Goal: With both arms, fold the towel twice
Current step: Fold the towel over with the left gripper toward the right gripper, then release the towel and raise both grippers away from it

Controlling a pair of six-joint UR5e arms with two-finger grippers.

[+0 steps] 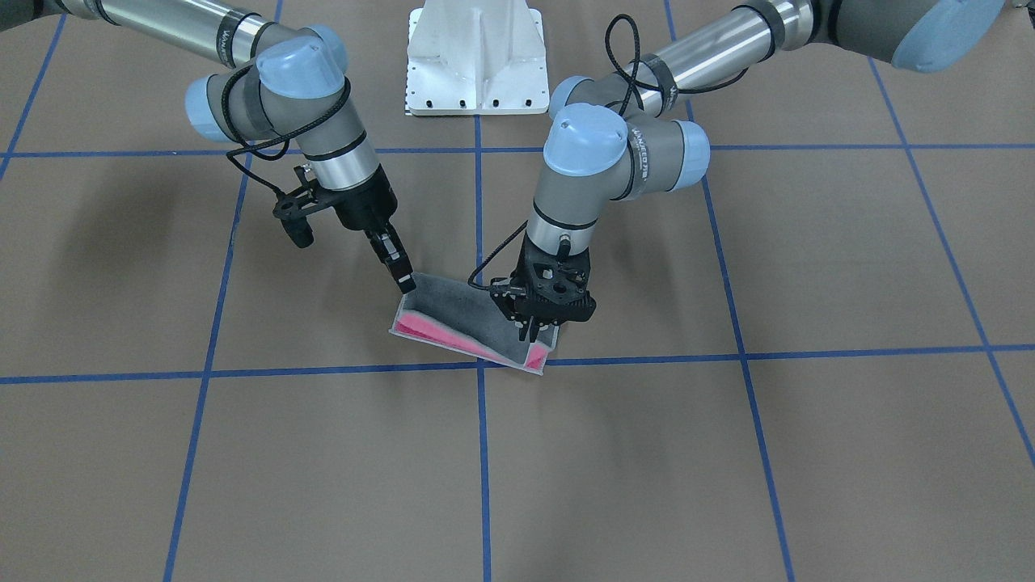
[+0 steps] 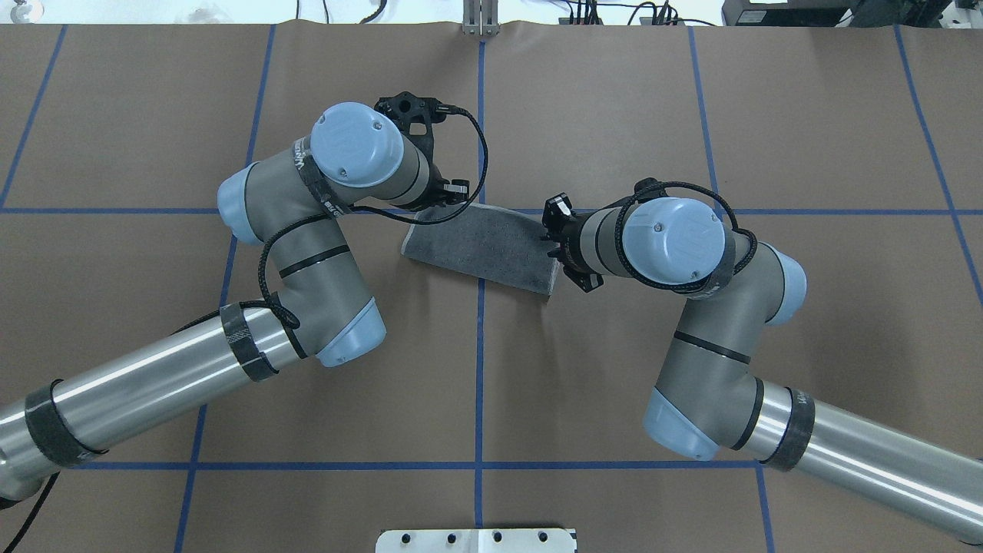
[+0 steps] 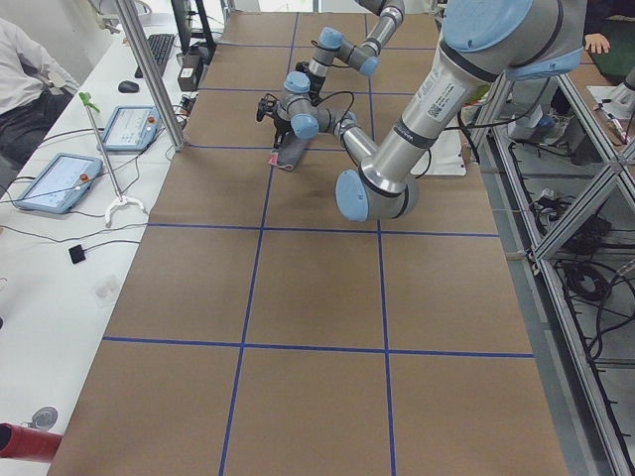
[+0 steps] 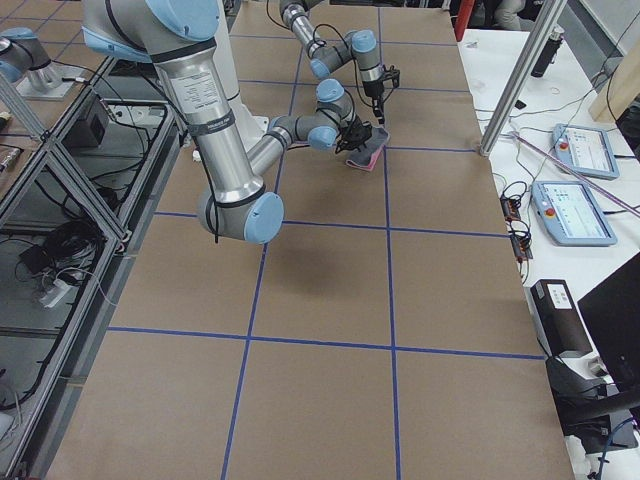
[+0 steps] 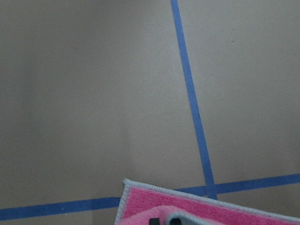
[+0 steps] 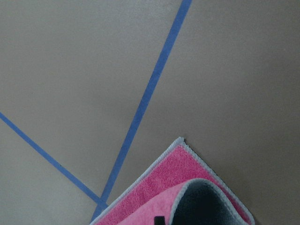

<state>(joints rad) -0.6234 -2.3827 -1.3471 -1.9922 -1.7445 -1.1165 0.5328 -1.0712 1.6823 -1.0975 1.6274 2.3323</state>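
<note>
The towel (image 1: 453, 311) is found just on the robot's side of the tape cross (image 1: 480, 365), straddling its line. One edge is just being let go by the right gripper (image 1: 407, 283) and the left gripper (image 1: 531, 330), each apparently at a corner though the fingertips are largely hidden, so that grey comes over pink for the first fold. Around the cross the table (image 1: 728, 469) is papered brown. Far beyond it, tablets (image 3: 50, 183) are laid on a bench.
</note>
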